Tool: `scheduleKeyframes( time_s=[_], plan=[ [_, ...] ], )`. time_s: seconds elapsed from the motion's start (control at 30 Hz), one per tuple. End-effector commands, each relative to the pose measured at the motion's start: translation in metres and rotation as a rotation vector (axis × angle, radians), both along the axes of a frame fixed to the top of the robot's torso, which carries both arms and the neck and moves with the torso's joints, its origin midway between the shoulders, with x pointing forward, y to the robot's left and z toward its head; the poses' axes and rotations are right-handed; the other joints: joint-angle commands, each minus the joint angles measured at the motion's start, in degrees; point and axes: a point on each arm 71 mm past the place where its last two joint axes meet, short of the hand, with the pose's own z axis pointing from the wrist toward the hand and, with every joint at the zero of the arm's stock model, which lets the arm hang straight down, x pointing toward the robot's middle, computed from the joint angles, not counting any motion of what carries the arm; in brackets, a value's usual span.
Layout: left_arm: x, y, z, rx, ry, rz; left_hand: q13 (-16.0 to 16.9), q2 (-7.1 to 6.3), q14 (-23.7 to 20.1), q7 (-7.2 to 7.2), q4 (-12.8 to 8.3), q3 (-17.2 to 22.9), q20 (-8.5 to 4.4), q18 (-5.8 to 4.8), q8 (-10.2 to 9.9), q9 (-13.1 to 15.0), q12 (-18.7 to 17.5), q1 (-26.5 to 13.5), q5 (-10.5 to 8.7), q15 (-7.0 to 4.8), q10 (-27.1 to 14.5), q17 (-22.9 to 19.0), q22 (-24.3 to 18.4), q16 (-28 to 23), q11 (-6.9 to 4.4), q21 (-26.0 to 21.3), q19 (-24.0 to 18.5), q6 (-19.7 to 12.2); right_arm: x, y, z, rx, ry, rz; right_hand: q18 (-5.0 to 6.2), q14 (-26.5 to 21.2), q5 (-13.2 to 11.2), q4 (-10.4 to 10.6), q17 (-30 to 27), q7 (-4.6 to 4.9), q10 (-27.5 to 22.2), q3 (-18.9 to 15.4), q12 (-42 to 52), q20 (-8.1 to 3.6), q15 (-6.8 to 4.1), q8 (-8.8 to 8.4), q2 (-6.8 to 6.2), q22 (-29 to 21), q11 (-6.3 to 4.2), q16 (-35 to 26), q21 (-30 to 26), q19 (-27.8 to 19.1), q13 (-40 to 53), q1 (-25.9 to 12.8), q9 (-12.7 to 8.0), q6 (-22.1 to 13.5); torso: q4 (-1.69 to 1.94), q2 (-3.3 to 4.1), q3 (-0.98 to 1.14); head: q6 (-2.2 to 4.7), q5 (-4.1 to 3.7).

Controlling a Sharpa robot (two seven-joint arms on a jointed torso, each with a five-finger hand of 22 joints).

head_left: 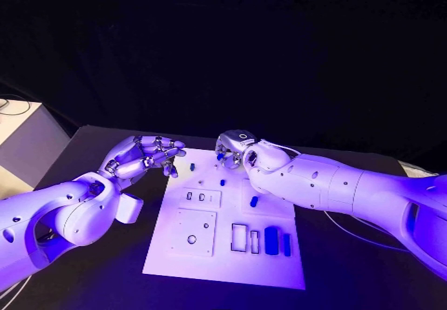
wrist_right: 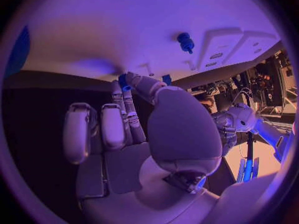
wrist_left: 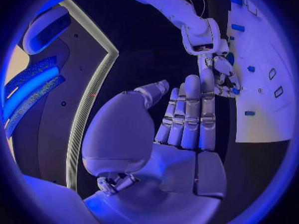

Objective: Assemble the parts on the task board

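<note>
No readable writing or brand marks anywhere. The task board (head_left: 223,252), a flat white rectangular plate, is lying in the middle of the black table (head_left: 112,284); it is carrying raised white blocks with small slots at about 9 o'clock of its centre and dark rectangular cutouts toward 5 o'clock. Blue parts are sitting on it: a tall rounded block (head_left: 271,240) and a slimmer piece (head_left: 287,243) at 5 o'clock, a small peg (head_left: 253,201) near centre-right, another small peg (head_left: 193,166) at 11 o'clock near the far edge. In the right wrist view a knobbed blue peg (wrist_right: 185,42) is standing upright in the board.

The right hand (head_left: 235,150) is hanging at the board's far edge, 12 o'clock, thumb and fingertips coming together on a small blue part (head_left: 219,155); it is looking pinched, other fingers loosely curled. The left hand (head_left: 149,156) is hovering just off the board's far-left corner, 10 o'clock, fingers curled partway, apart, holding nothing. The left wrist view shows its fingers (wrist_left: 193,109) extended side by side. Hands are silver and metallic, arms glossy white.
</note>
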Motion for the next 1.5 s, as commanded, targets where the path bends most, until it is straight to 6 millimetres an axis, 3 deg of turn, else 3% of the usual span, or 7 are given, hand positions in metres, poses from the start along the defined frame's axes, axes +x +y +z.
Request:
scheduleKeyframes(
  time_s=[0.03, 0.17, 0.37, 0.9, 1.1, 1.27, 1.5],
  plan=[
    [0.0, -0.002, 0.002, -0.004, -0.005, -0.02, 0.07, -0.09, -0.49, 0.16, -0.07, 0.33, -0.09, 0.22, -0.25, 0.09, -0.32, 0.0, -0.34, -0.06, -0.31, 0.1, 0.06, 0.2, 0.0, 0.33, -0.37, -0.38, 0.0, 0.001, -0.005, -0.025, 0.034, 0.017, 0.25, -0.07, 0.66, 0.16, -1.99, 0.81, -2.36, -0.1, -0.06, 0.68, 0.78, -1.1, -0.74, -2.9, -0.29, -1.13, -2.06, -1.38, -0.94, -1.09, 5.39, -2.01, -0.16, 0.1, -0.01, 0.06, 0.05],
    [0.0, -0.001, 0.002, -0.003, -0.005, -0.019, 0.07, -0.1, -0.57, 0.21, -0.04, 0.32, -0.07, 0.22, -0.29, 0.11, -0.32, -0.03, -0.35, -0.02, -0.39, 0.11, 0.13, 0.27, 0.05, 0.43, -0.47, -0.46, 0.001, -0.003, -0.005, -0.023, 0.033, 0.015, 3.59, -2.84, 0.53, 0.23, -10.73, 2.38, -13.64, -1.95, -0.03, 2.46, 2.42, -5.29, -3.67, -20.38, 1.82, -6.49, -14.86, -8.61, -2.87, -2.26, 4.21, -9.17, -0.21, 0.09, -0.04, 0.17, 0.12],
    [0.001, 0.001, 0.002, 0.0, -0.005, -0.013, 0.07, -0.1, -0.57, 0.21, -0.04, 0.32, -0.07, 0.22, -0.29, 0.11, -0.32, -0.03, -0.35, -0.02, -0.39, 0.11, 0.13, 0.27, 0.05, 0.43, -0.47, -0.46, -0.005, -0.013, -0.004, -0.009, 0.021, 0.017, 4.57, -3.87, 1.28, 4.53, -17.07, 1.53, -21.68, -23.46, 0.97, 2.89, 2.88, -8.68, -0.43, -28.27, 2.49, -10.65, -23.11, -8.92, -2.59, 6.48, 2.7, -13.83, -0.23, 0.11, 0.04, 0.09, 0.2],
    [0.004, 0.006, 0.0, 0.004, -0.005, -0.001, 0.07, -0.11, -0.61, 0.23, -0.03, 0.32, -0.05, 0.22, -0.31, 0.12, -0.33, -0.05, -0.35, 0.0, -0.44, 0.11, 0.17, 0.31, 0.07, 0.48, -0.53, -0.5, -0.033, -0.093, 0.031, 0.225, 0.063, -0.04, 3.39, -1.81, 3.5, 9.06, -12.52, 2.17, -9.76, -22.2, 6.5, 1.69, 1.63, -7.15, -0.35, -21.67, 0.95, -7.4, -18.83, -5.03, -1.74, 8.98, 2.44, -8.17, -1.21, 0.06, 0.13, 1.16, -0.11],
    [0.006, 0.007, 0.0, 0.006, -0.005, 0.004, 0.08, -0.04, -0.68, 0.23, -0.09, 0.4, -0.03, 0.22, -0.33, 0.15, -0.31, 0.07, -0.32, 0.01, -0.48, 0.12, 0.25, 0.39, 0.07, 0.6, -0.62, -0.54, -0.035, -0.122, 0.032, 0.235, 0.152, -0.046, 2.21, -0.01, 4.44, 10.53, -4.64, 1.69, -0.62, -18.55, 10.09, 0.72, 0.58, -8.0, -3.82, -14.51, -0.43, -2.05, -13.21, -2.87, 0.81, 6.52, 1.73, -8.6, -1.63, 0.12, 0.32, 1.39, -0.44],
    [0.006, 0.007, 0.0, 0.006, -0.003, 0.001, 0.08, -0.04, -0.68, 0.23, -0.09, 0.4, -0.03, 0.22, -0.33, 0.15, -0.31, 0.07, -0.32, 0.01, -0.48, 0.12, 0.25, 0.39, 0.07, 0.6, -0.62, -0.54, -0.03, -0.135, 0.027, 0.18, 0.207, -0.068, 0.98, 1.61, 6.35, 14.95, 5.38, 1.28, -2.54, -32.34, 59.43, 0.35, 0.3, -5.48, -1.59, -6.48, -0.99, 4.67, -7.17, -0.85, 48.36, 10.27, 2.76, -12.73, -1.46, 0.25, 0.4, 1.19, -0.84],
    [0.007, 0.006, -0.001, 0.006, -0.002, -0.003, 0.09, -0.01, -0.72, 0.21, -0.14, 0.44, -0.02, 0.23, -0.32, 0.19, -0.28, 0.15, -0.32, 0.01, -0.48, 0.13, 0.31, 0.45, 0.06, 0.68, -0.68, -0.53, -0.024, -0.136, 0.02, 0.134, 0.239, -0.097, -0.5, 3.05, 6.35, 19.62, 13.77, 1.81, 5.19, -34.26, 74.29, 0.92, 0.86, -3.53, -1.5, 1.94, -0.39, 8.93, -0.81, 1.32, 66.15, 12.38, 2.99, -14.01, -1.27, 0.24, 0.35, 0.77, -0.77]
  ],
)
